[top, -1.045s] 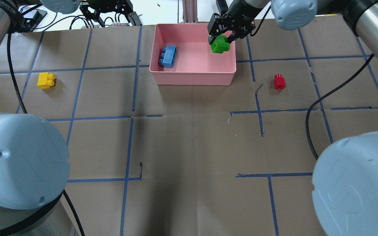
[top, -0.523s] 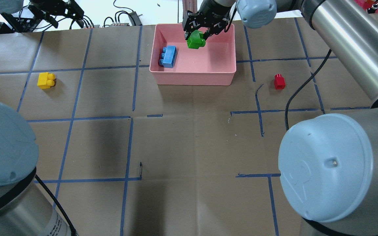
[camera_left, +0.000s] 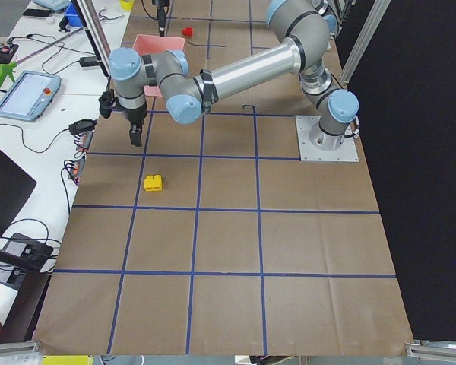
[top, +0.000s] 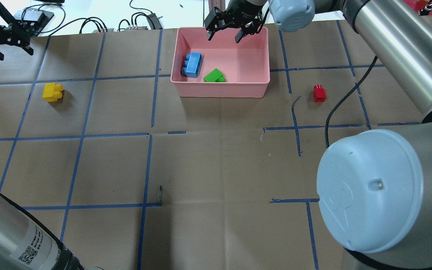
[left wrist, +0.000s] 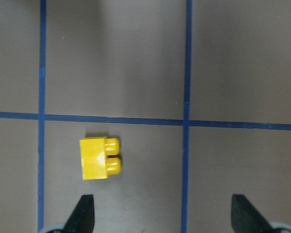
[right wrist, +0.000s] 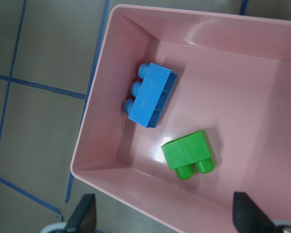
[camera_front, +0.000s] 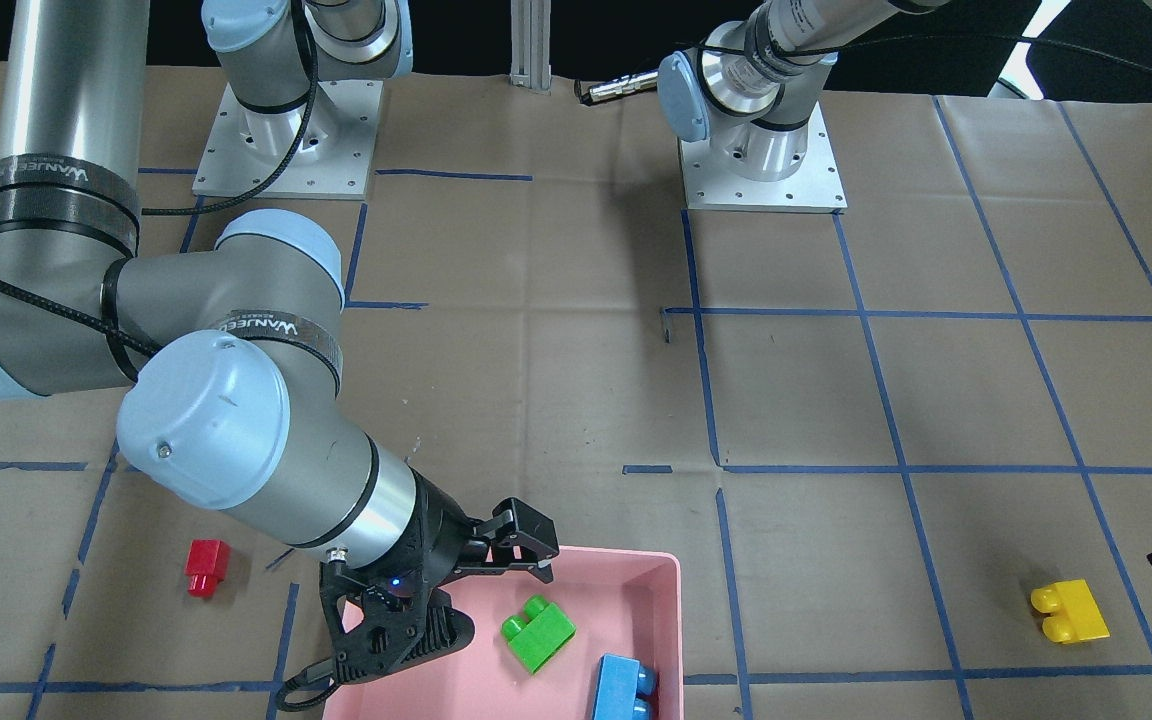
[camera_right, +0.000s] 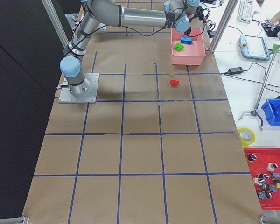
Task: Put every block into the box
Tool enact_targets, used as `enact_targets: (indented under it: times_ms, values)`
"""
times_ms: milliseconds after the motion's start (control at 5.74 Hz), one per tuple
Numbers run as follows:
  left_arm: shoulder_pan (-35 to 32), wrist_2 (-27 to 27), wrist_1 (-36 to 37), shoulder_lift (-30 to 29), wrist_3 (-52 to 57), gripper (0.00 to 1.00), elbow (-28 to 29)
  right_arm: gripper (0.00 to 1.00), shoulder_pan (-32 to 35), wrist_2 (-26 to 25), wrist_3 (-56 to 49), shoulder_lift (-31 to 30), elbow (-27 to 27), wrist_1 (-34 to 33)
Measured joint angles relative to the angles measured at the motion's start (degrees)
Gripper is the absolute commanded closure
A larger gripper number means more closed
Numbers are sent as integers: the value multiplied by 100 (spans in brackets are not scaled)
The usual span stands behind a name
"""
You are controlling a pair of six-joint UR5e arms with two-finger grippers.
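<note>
The pink box [top: 246, 60] holds the blue block [top: 191, 64] and the green block [top: 214, 76], both lying loose; they also show in the right wrist view, blue block [right wrist: 152, 101] and green block [right wrist: 189, 155]. My right gripper [top: 225, 33] is open and empty above the box's far side. The yellow block [top: 53, 92] lies on the table at the left. My left gripper [left wrist: 163, 216] is open above it, the yellow block [left wrist: 99, 158] just ahead of its left finger. The red block [top: 318, 93] lies right of the box.
Brown paper with blue tape lines covers the table [top: 216, 168]. Cables and devices lie beyond the far edge [top: 137, 20]. The right arm's elbow [top: 369, 187] looms large at the lower right of the overhead view.
My right gripper has opened and let go of the green block, which now lies in the box near its front wall. My left gripper has moved left, over the yellow block.
</note>
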Motion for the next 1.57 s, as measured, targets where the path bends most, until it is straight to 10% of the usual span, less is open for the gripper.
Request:
enact_targets:
  times_ms: [871,1568]
  values:
    - [-258,195,1749,-748,-781,1,-1005,1,-1102,-1457,-528,-1266,1221,470]
    - [-235,290,2355,-976,-529,2,-1304,1,-1699,-2347,-438,-1625,3175,-1252]
